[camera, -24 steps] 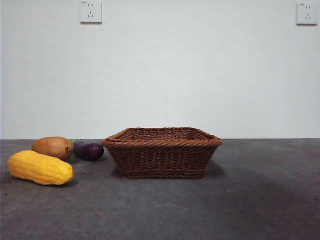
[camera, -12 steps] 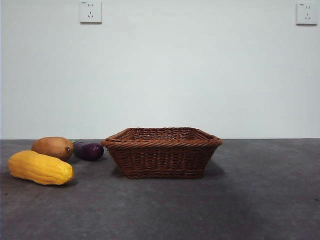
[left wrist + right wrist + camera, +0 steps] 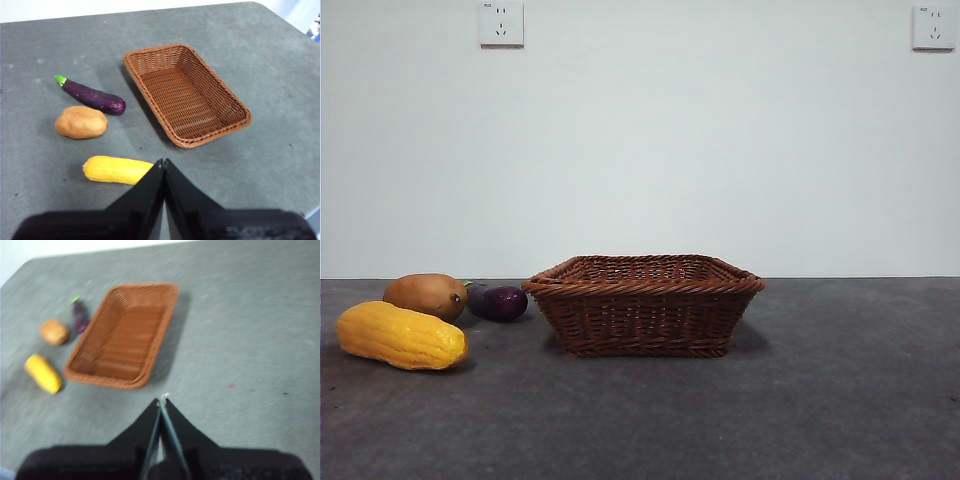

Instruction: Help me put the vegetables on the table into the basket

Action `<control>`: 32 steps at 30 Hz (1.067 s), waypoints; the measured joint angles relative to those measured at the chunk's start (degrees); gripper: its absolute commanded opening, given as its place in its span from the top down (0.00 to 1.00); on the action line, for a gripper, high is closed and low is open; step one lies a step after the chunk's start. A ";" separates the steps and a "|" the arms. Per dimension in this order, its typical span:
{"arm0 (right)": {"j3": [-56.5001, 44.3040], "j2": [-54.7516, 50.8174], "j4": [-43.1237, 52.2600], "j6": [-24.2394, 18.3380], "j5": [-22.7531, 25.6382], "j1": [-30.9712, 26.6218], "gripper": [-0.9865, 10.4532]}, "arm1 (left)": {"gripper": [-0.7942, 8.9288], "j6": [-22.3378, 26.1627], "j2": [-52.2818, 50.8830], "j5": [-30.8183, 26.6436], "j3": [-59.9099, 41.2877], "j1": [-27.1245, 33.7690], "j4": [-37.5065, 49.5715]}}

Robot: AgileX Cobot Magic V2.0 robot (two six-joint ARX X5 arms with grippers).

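Observation:
The brown wicker basket (image 3: 644, 303) stands empty in the middle of the dark grey table (image 3: 820, 400). To its left lie a yellow corn cob (image 3: 400, 335), a brown-orange potato (image 3: 426, 295) and a dark-purple eggplant (image 3: 500, 302). From the left wrist view I see the corn cob (image 3: 117, 169), potato (image 3: 81, 122), eggplant (image 3: 92, 96) and basket (image 3: 186, 93) below. My left gripper (image 3: 163, 162) hangs high above the table near the corn cob, shut and holding nothing. My right gripper (image 3: 162, 401) hovers high on the basket's (image 3: 125, 335) other side, shut and holding nothing.
Two wall sockets (image 3: 501, 22) sit on the white wall behind the table. The table's edge runs close to my right gripper's side in the left wrist view, where a corner (image 3: 310, 210) shows.

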 measured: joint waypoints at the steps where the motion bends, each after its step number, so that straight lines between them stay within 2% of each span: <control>1: 0.63 0.87 -0.35 -0.57 -0.35 0.02 0.92 | 0.93 0.15 0.20 0.46 0.00 -0.17 -0.20; 5: 1.27 3.26 -1.66 -1.46 -2.25 0.02 0.90 | 0.89 0.50 1.44 0.59 0.00 -0.50 -0.22; 6: 1.29 3.58 -1.66 -1.53 -3.19 0.02 0.85 | 0.79 0.48 1.84 0.57 0.00 -0.50 -0.22; 8: 1.44 3.67 -1.64 -1.66 -4.79 0.02 0.65 | 0.41 0.46 2.56 0.57 0.00 -0.50 -0.20; 9: 1.64 3.65 -1.64 -1.66 -4.92 0.02 0.55 | 0.29 0.42 2.93 0.57 0.00 -0.50 -0.15; 10: 1.86 3.65 -1.64 -1.66 -4.94 0.02 0.47 | 0.26 0.09 3.30 0.57 0.00 -0.50 -0.02; 11: 2.10 3.65 -1.62 -1.66 -4.94 0.02 0.44 | 0.26 -0.59 3.98 0.57 0.13 -0.50 0.20; 17: 2.12 4.63 -1.42 -1.55 -4.94 0.02 0.44 | 0.26 -1.05 8.48 0.57 5.01 -0.50 0.15; 21: 2.36 8.76 3.69 0.83 -6.60 0.02 0.44 | 0.26 -1.22 11.50 0.57 7.58 -0.50 -0.13; 24: 4.72 15.54 10.99 4.07 -7.23 0.96 0.44 | 0.26 -1.46 13.40 0.57 7.58 -0.50 -0.11; 26: 7.72 21.33 12.09 5.53 -6.91 3.26 0.44 | 0.26 -1.46 14.19 0.55 7.58 -0.50 -0.02; 32: 22.75 45.53 12.26 6.03 1.18 13.22 0.44 | 0.26 -1.46 15.61 0.57 7.58 -0.50 0.37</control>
